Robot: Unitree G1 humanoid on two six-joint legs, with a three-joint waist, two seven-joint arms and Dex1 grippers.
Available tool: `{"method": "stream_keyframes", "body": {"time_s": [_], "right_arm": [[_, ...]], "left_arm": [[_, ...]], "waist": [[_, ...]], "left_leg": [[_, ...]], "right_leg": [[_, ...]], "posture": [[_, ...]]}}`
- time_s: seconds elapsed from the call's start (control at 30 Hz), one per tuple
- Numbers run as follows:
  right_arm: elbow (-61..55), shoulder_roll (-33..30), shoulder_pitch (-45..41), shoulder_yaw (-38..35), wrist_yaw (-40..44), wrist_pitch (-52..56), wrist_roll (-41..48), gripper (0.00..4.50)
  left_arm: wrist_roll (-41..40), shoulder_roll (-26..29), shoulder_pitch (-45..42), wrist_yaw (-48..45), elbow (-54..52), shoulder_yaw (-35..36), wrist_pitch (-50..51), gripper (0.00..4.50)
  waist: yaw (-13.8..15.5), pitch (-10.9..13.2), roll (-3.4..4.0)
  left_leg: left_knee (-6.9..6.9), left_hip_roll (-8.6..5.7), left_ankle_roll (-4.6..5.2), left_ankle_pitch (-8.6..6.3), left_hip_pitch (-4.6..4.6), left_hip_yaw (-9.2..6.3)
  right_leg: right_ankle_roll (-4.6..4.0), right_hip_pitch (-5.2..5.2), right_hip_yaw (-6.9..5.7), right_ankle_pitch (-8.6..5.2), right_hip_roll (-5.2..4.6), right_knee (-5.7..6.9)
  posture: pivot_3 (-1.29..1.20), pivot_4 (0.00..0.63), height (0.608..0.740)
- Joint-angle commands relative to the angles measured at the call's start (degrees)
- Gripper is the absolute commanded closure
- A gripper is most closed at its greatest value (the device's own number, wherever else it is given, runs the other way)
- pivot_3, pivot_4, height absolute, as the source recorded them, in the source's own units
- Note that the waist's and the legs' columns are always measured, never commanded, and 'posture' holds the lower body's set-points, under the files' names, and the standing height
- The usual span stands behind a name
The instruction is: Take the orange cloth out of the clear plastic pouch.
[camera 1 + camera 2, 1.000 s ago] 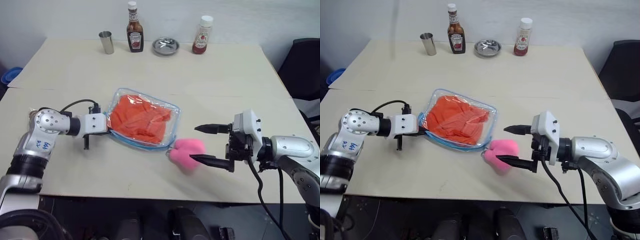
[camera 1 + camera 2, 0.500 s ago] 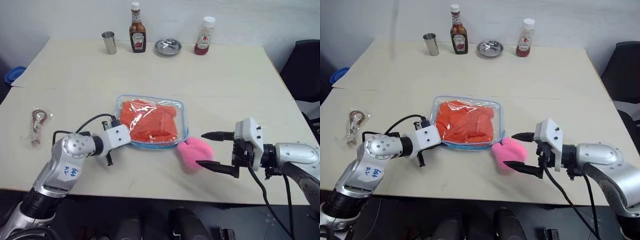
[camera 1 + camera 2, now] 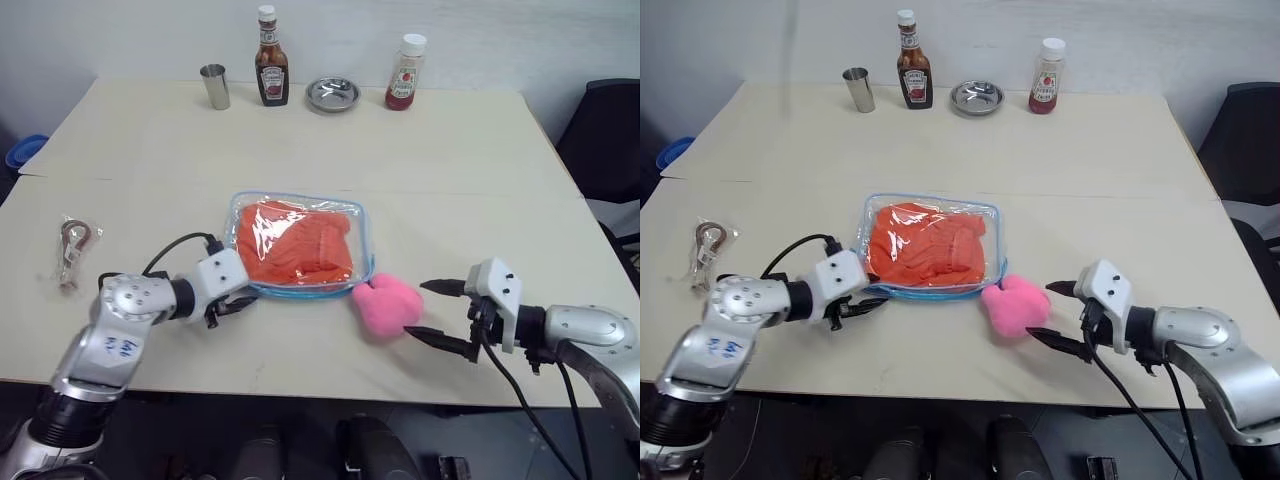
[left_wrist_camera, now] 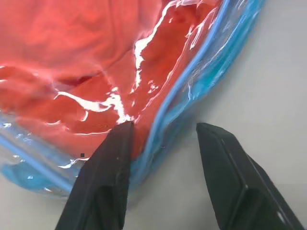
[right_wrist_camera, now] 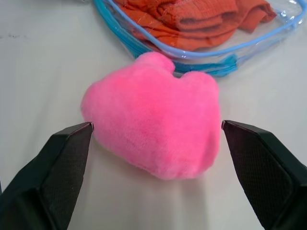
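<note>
Orange cloth [image 3: 300, 245] (folds blurred) inside clear plastic pouch [image 3: 366, 262].

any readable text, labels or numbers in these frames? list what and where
None reads clearly.
Dark sauce bottle: label too small to read.
Red sauce bottle: label too small to read.
Left arm: blue handwritten marks, not legible.
Small packet: no legible print.

- My arms: silver-grey metal housings with rounded joint shells.
- My left arm [image 3: 125, 305]: blue handwritten marking on the shell; a black cable loops from wrist to forearm.
- My right arm [image 3: 585, 325]: a black cable hangs beneath it.
- My wrists: white block-shaped housings.
- My jaws: two black tapered fingers [image 4: 103, 187] each; the right pair [image 5: 43, 187] has textured inner faces.
</note>
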Motion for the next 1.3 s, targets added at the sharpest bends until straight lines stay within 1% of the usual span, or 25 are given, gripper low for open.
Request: {"method": "stream_keyframes", "body": {"time_s": [0.03, 0.1, 0.17, 0.23, 0.33, 0.43, 0.6, 0.77, 0.87, 0.9, 0.93, 1.07, 1.17, 1.23, 1.3], "right_arm": [[1.44, 2.10, -0.86, 2.91, 0.28, -2.08, -1.94, 0.42], [1.97, 2.75, -1.06, 4.24, 1.14, -2.62, -2.40, 0.95], [2.14, 3.53, -0.83, 4.46, 1.01, -2.36, -2.09, 1.70], [2.20, 3.99, -0.49, 4.47, 1.12, -2.36, -2.03, 2.30], [2.19, 4.15, 1.53, 4.66, 2.18, -3.74, -2.57, 3.37], [1.28, 4.91, 3.81, 4.38, 2.68, -3.36, -1.15, 4.41], [2.68, 8.18, 6.38, 5.28, 2.78, -2.47, 1.08, 4.46], [8.59, 11.57, 4.21, 6.01, 4.43, -1.20, 2.90, 4.46], [10.35, 12.29, 2.43, 6.53, 6.40, 0.79, 4.90, 3.79], [10.68, 12.32, 1.94, 6.56, 7.03, 1.72, 5.80, 3.40], [10.93, 12.23, 1.59, 6.47, 7.81, 2.61, 6.75, 3.13], [12.19, 11.48, 0.96, 6.35, 11.10, 4.65, 9.04, 1.75], [14.24, 11.80, 0.76, 7.43, 12.21, 3.01, 7.08, 0.74], [16.03, 11.63, 0.96, 8.20, 12.18, -0.75, 3.53, 0.07], [17.46, 10.73, 1.61, 7.63, 12.31, -3.44, 1.48, 0.03]], "left_arm": [[-8.71, 3.84, 0.92, -6.83, -3.13, 7.08, -0.61, 2.29], [-13.45, 4.76, 1.31, -8.88, -3.97, 9.60, 1.41, 2.29], [-16.93, 4.99, 1.54, -9.19, -5.25, 11.16, 3.36, 2.29], [-19.12, 5.19, 1.67, -8.62, -6.32, 11.88, 4.83, 2.29], [-21.42, 5.08, 1.65, -7.00, -7.84, 12.30, 6.48, 2.29], [-22.51, 5.24, 1.62, -5.36, -8.64, 11.94, 7.17, 2.29], [-23.12, 5.09, 0.40, -2.97, -8.49, 10.11, 7.32, 2.29], [-22.44, 4.85, -1.54, -2.58, -7.22, 6.14, 5.74, 2.29], [-22.23, 4.56, -3.71, -2.58, -5.47, 4.05, 4.93, 2.29], [-22.24, 4.50, -4.42, -2.65, -4.91, 3.46, 4.68, 2.29], [-22.26, 4.44, -4.98, -2.69, -4.43, 2.98, 4.49, 2.29], [-21.86, 4.37, -6.27, -3.13, -2.61, 1.13, 2.98, 2.29], [-21.79, 4.32, -6.58, -3.28, -1.89, 0.18, 2.10, 2.29], [-21.73, 4.18, -6.84, -3.42, -1.50, -0.45, 1.51, 2.29], [-21.74, 3.89, -7.26, -3.60, -1.12, -1.06, 0.95, 2.29]], "waist": [[-0.12, 0.00, 0.00], [-0.03, 0.02, 0.04], [0.02, 0.02, 0.04], [0.02, 0.02, 0.04], [0.03, 0.02, 0.04], [0.02, 0.02, 0.04], [-0.10, 0.02, 0.04], [-0.17, 0.01, 0.03], [-0.19, 0.01, 0.03], [-0.20, 0.01, 0.03], [-0.21, 0.01, 0.03], [-0.26, 0.01, 0.03], [-0.27, 0.01, 0.03], [-0.29, 0.01, 0.02], [-0.27, 0.00, 0.01]], "left_leg": [[0.00, 0.02, -0.05, 0.02, 0.01, 0.00], [-0.01, 0.00, -0.06, 0.02, 0.03, 0.00], [-0.01, 0.00, -0.05, 0.01, 0.06, 0.00], [-0.01, 0.00, -0.04, 0.00, 0.09, -0.02], [-0.02, 0.00, 0.00, -0.02, 0.17, -0.08], [-0.11, 0.00, 0.04, -0.06, 0.39, -0.14], [-0.14, 0.03, 0.05, -0.08, 0.49, -0.20], [-0.13, 0.03, 0.03, -0.08, 0.51, -0.21], [-0.13, 0.05, 0.03, -0.08, 0.53, -0.22], [-0.13, 0.06, 0.04, -0.08, 0.53, -0.22], [-0.13, 0.06, 0.04, -0.08, 0.54, -0.23], [-0.13, 0.07, 0.04, -0.09, 0.53, -0.23], [-0.13, 0.07, 0.04, -0.09, 0.53, -0.23], [-0.13, 0.07, 0.05, -0.09, 0.53, -0.23], [-0.13, 0.07, 0.05, -0.09, 0.55, -0.23]], "right_leg": [[0.00, 0.00, 0.00, 0.00, 0.02, -0.01], [0.00, 0.01, 0.01, 0.00, 0.01, -0.01], [0.00, 0.06, 0.01, 0.00, -0.01, -0.02], [0.00, 0.15, 0.01, 0.00, -0.01, -0.05], [0.00, 0.25, 0.00, 0.00, 0.00, -0.09], [0.00, 0.54, 0.00, 0.00, 0.03, -0.25], [0.00, 0.64, -0.01, 0.00, 0.08, -0.28], [0.00, 0.67, -0.01, 0.00, 0.10, -0.30], [0.00, 0.66, -0.01, 0.00, 0.12, -0.28], [0.00, 0.67, -0.01, 0.00, 0.13, -0.28], [0.00, 0.67, -0.01, 0.00, 0.14, -0.28], [0.00, 0.67, -0.01, 0.00, 0.14, -0.28], [0.00, 0.67, -0.01, 0.00, 0.14, -0.29], [0.00, 0.67, -0.01, 0.00, 0.14, -0.29], [0.00, 0.68, -0.01, 0.00, 0.15, -0.29]], "posture": [[0.00, 0.150, 0.740], [0.00, 0.150, 0.740], [0.00, 0.150, 0.740], [0.00, 0.150, 0.740], [0.00, 0.150, 0.740], [0.00, 0.150, 0.740], [0.00, 0.150, 0.740], [0.00, 0.150, 0.740], [0.00, 0.150, 0.740], [0.00, 0.150, 0.740], [0.00, 0.150, 0.740], [0.00, 0.150, 0.740], [0.00, 0.150, 0.740], [0.00, 0.150, 0.740], [0.00, 0.150, 0.740]]}}
